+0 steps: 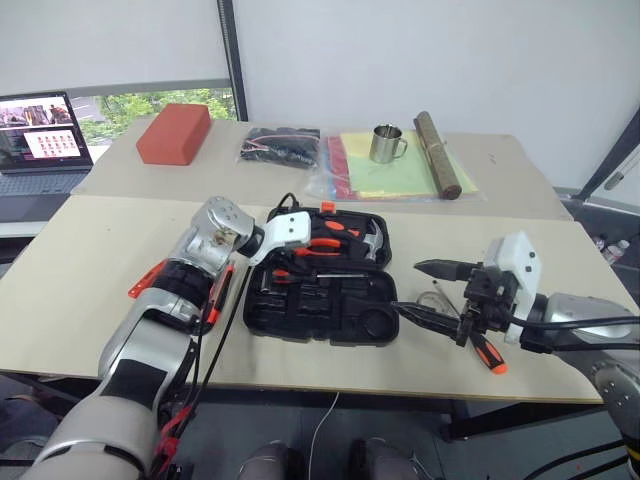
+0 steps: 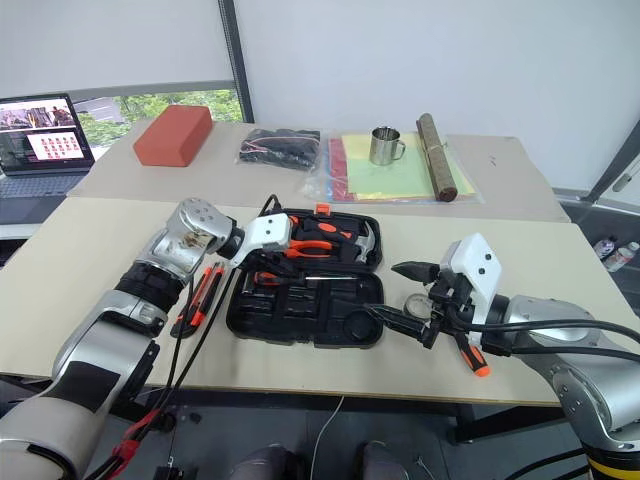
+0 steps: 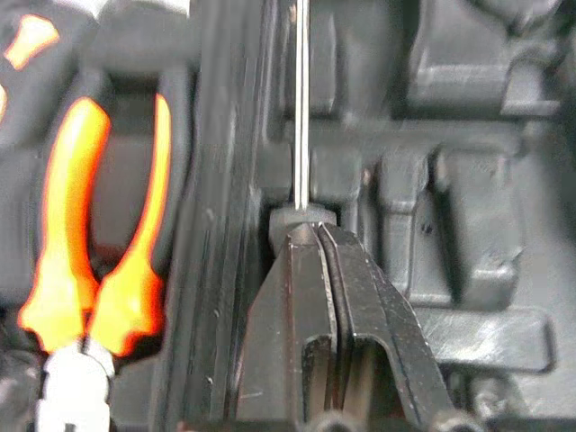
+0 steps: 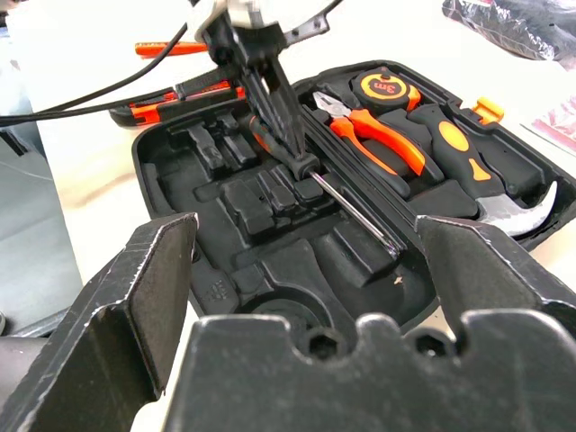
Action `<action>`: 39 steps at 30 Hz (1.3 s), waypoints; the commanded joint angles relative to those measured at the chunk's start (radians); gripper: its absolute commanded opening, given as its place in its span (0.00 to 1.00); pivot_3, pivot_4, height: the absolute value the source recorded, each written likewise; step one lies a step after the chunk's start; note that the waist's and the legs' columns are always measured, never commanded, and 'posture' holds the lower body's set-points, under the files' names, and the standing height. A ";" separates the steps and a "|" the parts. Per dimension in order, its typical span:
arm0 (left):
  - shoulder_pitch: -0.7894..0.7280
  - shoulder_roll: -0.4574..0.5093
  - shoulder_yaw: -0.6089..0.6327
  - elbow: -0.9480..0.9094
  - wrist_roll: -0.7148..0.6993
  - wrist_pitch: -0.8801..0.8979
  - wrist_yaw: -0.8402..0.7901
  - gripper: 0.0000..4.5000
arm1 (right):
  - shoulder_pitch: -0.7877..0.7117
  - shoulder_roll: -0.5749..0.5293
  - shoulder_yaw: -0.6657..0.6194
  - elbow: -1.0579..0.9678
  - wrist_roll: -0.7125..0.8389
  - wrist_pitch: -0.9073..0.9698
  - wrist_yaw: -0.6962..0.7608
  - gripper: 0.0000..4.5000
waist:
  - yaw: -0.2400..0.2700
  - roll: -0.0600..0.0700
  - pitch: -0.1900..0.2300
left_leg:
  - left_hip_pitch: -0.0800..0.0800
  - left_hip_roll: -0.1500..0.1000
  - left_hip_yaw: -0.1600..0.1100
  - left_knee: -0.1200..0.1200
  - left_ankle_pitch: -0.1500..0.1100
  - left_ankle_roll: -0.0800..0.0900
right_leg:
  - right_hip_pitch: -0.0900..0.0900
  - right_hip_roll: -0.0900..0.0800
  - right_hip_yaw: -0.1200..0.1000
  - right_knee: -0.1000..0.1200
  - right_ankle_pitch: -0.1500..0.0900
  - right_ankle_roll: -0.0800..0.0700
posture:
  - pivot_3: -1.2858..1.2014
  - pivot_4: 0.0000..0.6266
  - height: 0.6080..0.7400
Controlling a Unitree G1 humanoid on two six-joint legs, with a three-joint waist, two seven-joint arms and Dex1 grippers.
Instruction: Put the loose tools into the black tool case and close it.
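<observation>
The black tool case [image 1: 322, 322] lies open at the table's front middle. Pliers [image 4: 373, 135], a hammer and a tape measure sit in its far half. My left gripper [image 3: 315, 232] is shut, and its tips rest on the collar of a screwdriver [image 4: 360, 214] lying in the near half along the hinge. Nothing shows between the fingers. My right gripper [image 1: 430, 292] hangs open just right of the case, empty. Below it lie an orange-and-black screwdriver [image 1: 488, 357] and a small pale tape roll [image 2: 418, 302]. The utility knife [image 2: 198, 297] lies left of the case, beside my left arm.
On the far table stand a red block [image 1: 175, 133], a black cable bundle [image 1: 280, 147], a metal cup [image 1: 388, 143], a brown roll [image 1: 437, 155] and coloured sheets [image 1: 375, 178]. A laptop [image 1: 40, 135] sits at the far left. The table's front edge runs just below the case.
</observation>
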 commanded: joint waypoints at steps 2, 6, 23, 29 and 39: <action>0.039 -0.017 -0.044 0.042 0.072 -0.063 0.080 0.02 | -0.003 0.002 -0.027 -0.023 0.006 0.000 -0.014 1.00 | 0.002 0.000 -0.001 | 0.003 0.000 0.000 0.000 0.000 0.000 | 0.003 -0.001 0.000 0.000 0.000 0.000 | 0.52 0.24 0.97; 0.035 -0.008 0.010 0.009 0.014 -0.035 0.046 0.02 | 0.035 -0.001 -0.057 -0.038 0.009 0.006 -0.032 1.00 | 0.008 0.000 -0.001 | 0.003 0.000 -0.001 0.002 -0.001 0.002 | 0.003 -0.006 0.001 0.000 0.001 0.002 | 0.52 0.24 0.97; 0.249 0.175 0.297 -0.645 -0.584 0.537 -0.202 0.99 | 0.442 0.176 -0.182 0.003 -0.205 0.042 -0.284 1.00 | -0.006 0.001 -0.001 | 0.003 0.000 0.000 0.001 -0.002 0.002 | 0.003 0.001 0.004 0.000 -0.005 0.011 | 0.52 0.24 0.97; 0.250 0.225 0.289 -0.680 -0.611 0.552 -0.214 1.00 | 0.449 0.242 -0.125 0.114 -0.297 -0.033 -0.298 0.88 | -0.008 0.003 -0.003 | 0.004 0.000 0.000 0.001 -0.002 0.001 | 0.003 0.000 0.006 0.000 -0.004 0.011 | 0.52 0.24 0.97; 0.304 0.310 0.314 -0.691 -0.595 0.498 -0.181 1.00 | 0.413 0.189 -0.231 0.156 -0.277 -0.084 -0.191 0.22 | -0.011 0.004 -0.003 | 0.005 0.000 0.001 -0.003 -0.001 0.001 | 0.003 0.002 0.006 0.000 -0.006 0.008 | 0.52 0.24 0.97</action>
